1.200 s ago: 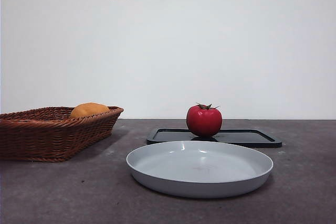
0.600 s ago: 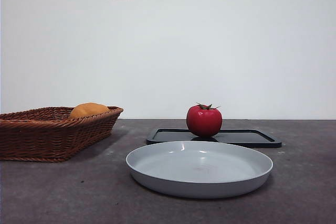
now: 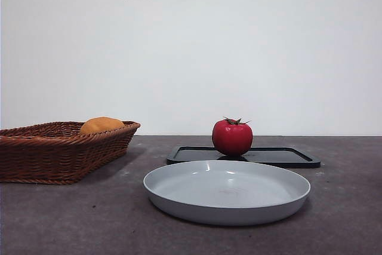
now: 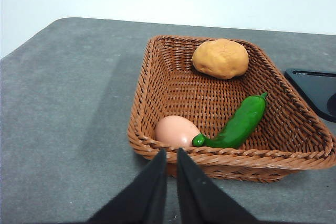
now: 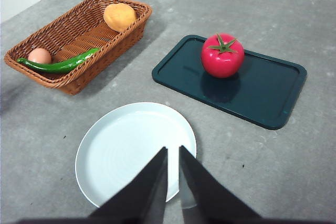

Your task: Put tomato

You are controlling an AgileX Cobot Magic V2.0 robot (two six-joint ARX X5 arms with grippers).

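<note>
Front view: on a grey bench [image 3: 59,219], a wicker basket [image 3: 59,150] sits at left holding an orange-yellow fruit or bun [image 3: 101,125]; a pale grey plate [image 3: 227,190] lies empty at centre front, and just behind it the tomato [image 3: 232,137] stands upright, stem up, on a flat dark tray [image 3: 286,156]. Nothing grips the tomato, and only a dark tip of an arm shows at the top right corner.

The left wrist view finds the left gripper [image 4: 171,158] hanging above the basket's near rim, its jaws nearly pressed together and holding nothing; below it lie an egg [image 4: 176,131], a green chilli pepper [image 4: 236,123] and the orange-yellow lump. The right wrist view shows the right gripper [image 5: 172,157] poised high over the plate's edge, jaws likewise almost closed and empty, with the tomato [image 5: 222,55] well apart on the tray.

By this evidence the task has not started: the reach for the tomato comes first. The right gripper looks the better placed; it would need to spread its jaws wide for the round, glossy fruit and come down from above. The tray's low lip poses little obstacle, the tomato stands alone with open room around it, and the plate's shallow rim sits near for a short carry, if the plate is the goal.
</note>
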